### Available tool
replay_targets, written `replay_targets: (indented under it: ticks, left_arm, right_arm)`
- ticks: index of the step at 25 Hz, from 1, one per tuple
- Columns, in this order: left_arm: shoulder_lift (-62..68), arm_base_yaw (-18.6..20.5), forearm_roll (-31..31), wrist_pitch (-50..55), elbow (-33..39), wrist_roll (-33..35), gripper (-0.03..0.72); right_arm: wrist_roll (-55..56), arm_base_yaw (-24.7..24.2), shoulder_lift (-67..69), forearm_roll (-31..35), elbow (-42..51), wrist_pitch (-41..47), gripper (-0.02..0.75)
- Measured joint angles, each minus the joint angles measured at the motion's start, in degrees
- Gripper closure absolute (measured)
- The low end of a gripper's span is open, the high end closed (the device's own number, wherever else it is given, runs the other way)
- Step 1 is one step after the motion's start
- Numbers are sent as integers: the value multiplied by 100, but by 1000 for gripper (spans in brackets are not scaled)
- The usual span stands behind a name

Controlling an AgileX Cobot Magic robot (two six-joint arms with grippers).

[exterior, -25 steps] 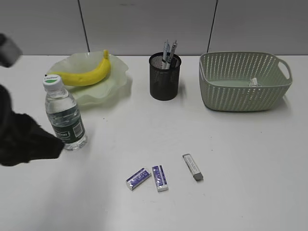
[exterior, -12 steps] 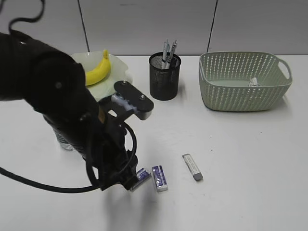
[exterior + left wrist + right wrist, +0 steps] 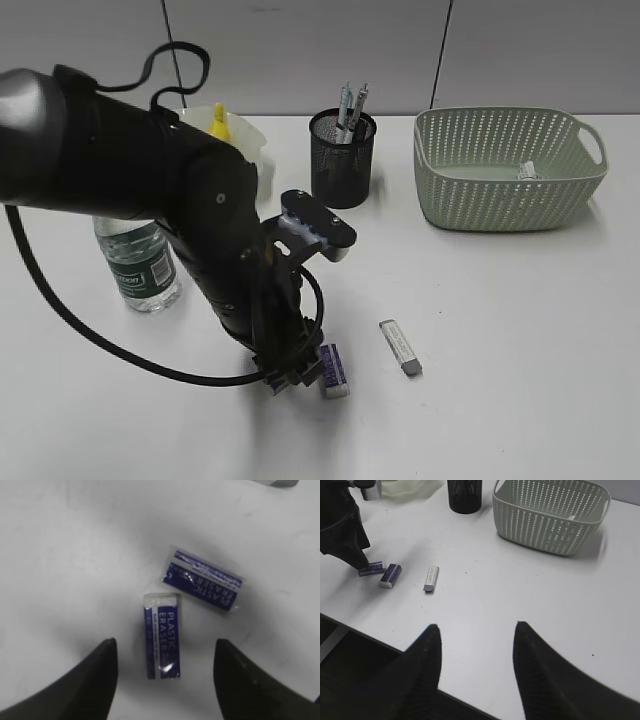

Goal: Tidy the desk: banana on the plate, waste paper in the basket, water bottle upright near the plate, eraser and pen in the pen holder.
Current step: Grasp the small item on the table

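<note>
Two erasers lie on the white surface [image 3: 520, 350], each in a blue sleeve printed "PLASTIC ERASER". The nearer eraser [image 3: 161, 636] lies between the spread fingers of the left hand [image 3: 165, 680], which stands open and holds nothing. The second eraser [image 3: 204, 578] lies just beyond it at an angle, close but apart. A grey-and-white third eraser [image 3: 400, 347] lies to their right, with bare surface around it.

The water bottle [image 3: 140, 265] stands upright near the plate [image 3: 255, 145], which holds the banana [image 3: 219, 123]; its dark green label cannot be read. The pen holder [image 3: 341, 160] holds pens, and the basket [image 3: 505, 170] holds the waste paper [image 3: 527, 171].

The right hand [image 3: 475, 665] hovers open and empty over the surface's near edge.
</note>
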Motion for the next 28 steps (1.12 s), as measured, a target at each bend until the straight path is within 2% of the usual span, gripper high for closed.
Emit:
replay_targets:
  ticks: [6, 9, 12, 16, 25, 28]
  left_arm:
    - [415, 0, 0, -25, -104, 0, 232]
    - [497, 0, 0, -84, -104, 0, 258]
    - [605, 0, 9, -231, -111, 0, 341]
    - [637, 18, 100, -223, -156, 0, 512]
    - [48, 2, 8, -80, -350, 0, 510]
    - [-366, 29, 15, -560, -669, 0, 510]
  right_arm:
    - [0, 0, 0, 0, 0, 0, 358]
    - [6, 0, 0, 0, 0, 0, 358]
    - [7, 0, 0, 0, 0, 0, 358]
    - [7, 0, 0, 0, 0, 0, 358]
    - [7, 0, 0, 0, 0, 0, 360]
    - [7, 0, 0, 0, 0, 0, 360]
